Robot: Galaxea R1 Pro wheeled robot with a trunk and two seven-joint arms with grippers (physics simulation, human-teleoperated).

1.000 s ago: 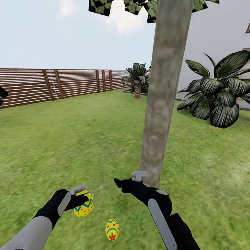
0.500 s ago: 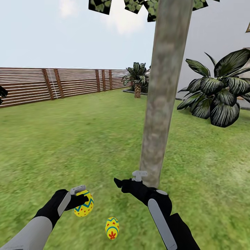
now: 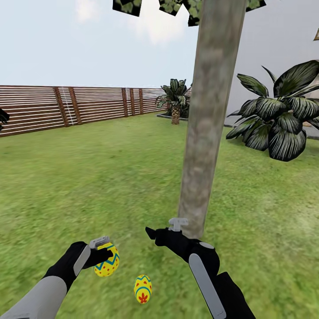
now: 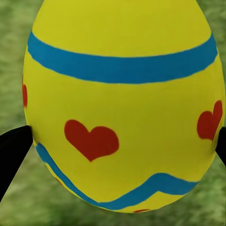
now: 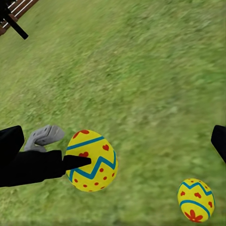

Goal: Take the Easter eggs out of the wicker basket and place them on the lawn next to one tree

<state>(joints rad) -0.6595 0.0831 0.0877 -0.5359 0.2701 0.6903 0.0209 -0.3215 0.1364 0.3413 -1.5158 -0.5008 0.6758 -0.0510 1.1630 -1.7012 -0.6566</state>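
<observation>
My left gripper [image 3: 104,256] is shut on a yellow Easter egg [image 3: 107,261] with blue bands and red hearts, held just above the lawn [image 3: 110,186]. In the left wrist view this egg [image 4: 117,108] sits between the black fingertips [image 4: 13,147]. Another Easter egg [image 3: 142,289] lies on the grass between my two arms, also seen as the lying egg [image 5: 196,199] in the right wrist view, beside the held egg [image 5: 92,160]. My right gripper [image 3: 153,232] is open and empty, close to the foot of the tree [image 3: 206,133]. The wicker basket is out of view.
A brown slat fence [image 3: 66,106] closes the lawn at the far left. A short palm [image 3: 176,99] stands at the back, and a big dark-leaved shrub [image 3: 279,119] grows before the white house wall [image 3: 283,44] on the right.
The head view has shifted very slightly. Both arms and both eggs keep their places.
</observation>
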